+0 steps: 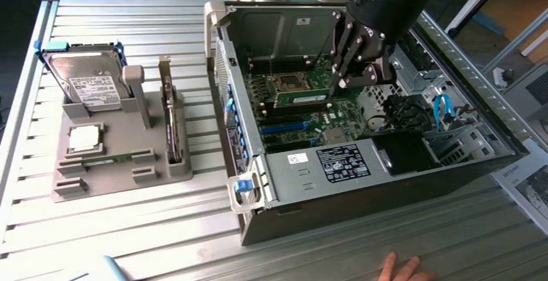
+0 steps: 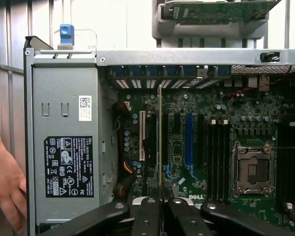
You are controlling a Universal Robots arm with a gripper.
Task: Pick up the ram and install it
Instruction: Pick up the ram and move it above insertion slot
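My gripper (image 1: 358,74) hangs inside the open computer case (image 1: 256,185), above the motherboard (image 2: 206,128). It is shut on the ram (image 2: 160,142), a thin green stick that the wrist view shows edge-on, reaching out from between the black fingers (image 2: 146,216). In the exterior view the ram (image 1: 301,95) shows as a green strip beside the gripper, just over the board near the processor socket (image 2: 250,169). Black memory slots (image 2: 217,157) lie between the stick and the socket. I cannot tell whether the stick touches the board.
A grey holder tray (image 1: 102,178) on the exterior view's left carries a hard drive (image 1: 86,82), a square silver chip (image 1: 84,138) and an upright expansion card (image 1: 171,117). A person's hand (image 1: 402,269) rests by the case, next to the power supply (image 2: 63,162).
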